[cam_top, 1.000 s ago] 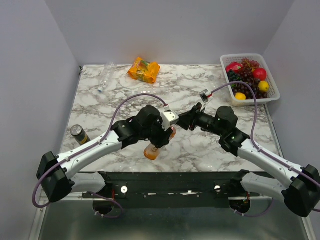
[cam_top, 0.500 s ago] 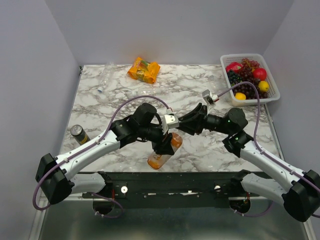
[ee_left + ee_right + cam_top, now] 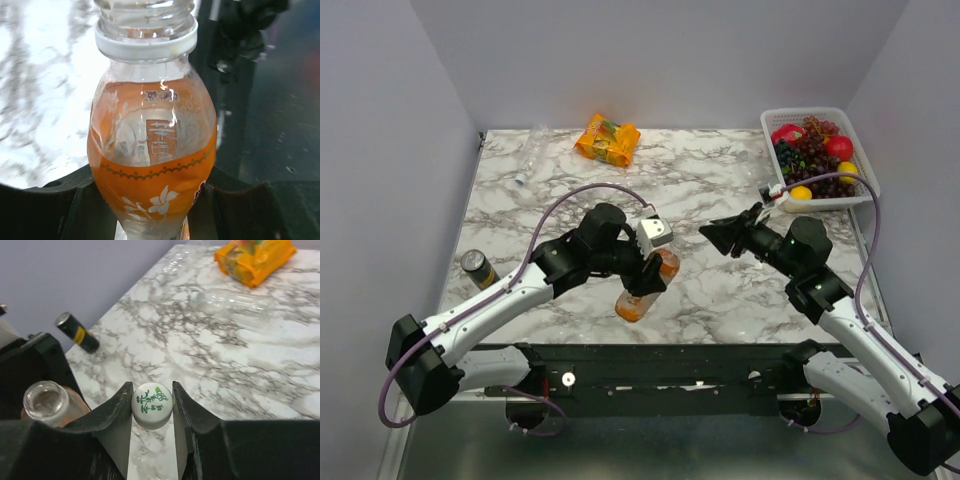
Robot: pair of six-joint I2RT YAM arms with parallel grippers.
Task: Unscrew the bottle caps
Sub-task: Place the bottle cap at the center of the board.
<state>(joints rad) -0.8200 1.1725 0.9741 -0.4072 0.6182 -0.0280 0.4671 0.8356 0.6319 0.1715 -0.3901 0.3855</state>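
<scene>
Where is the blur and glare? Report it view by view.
Left wrist: orange bottle sharp with glints, marble table behind it blown out and blurred. Right wrist: white cap crisp, snack packet soft. Top external: even light, faint shadows.

Lighting: bright, even, from overhead; faint soft shadows on the marble table [image 3: 720,170]. Top view: sharp throughout, no glare. Left wrist view: orange bottle [image 3: 152,150] in focus with small glints on its shoulder; tabletop at left overexposed and blurred; right side dark. Right wrist view: white cap [image 3: 152,405] sharp; far snack packet [image 3: 252,257] slightly soft.
</scene>
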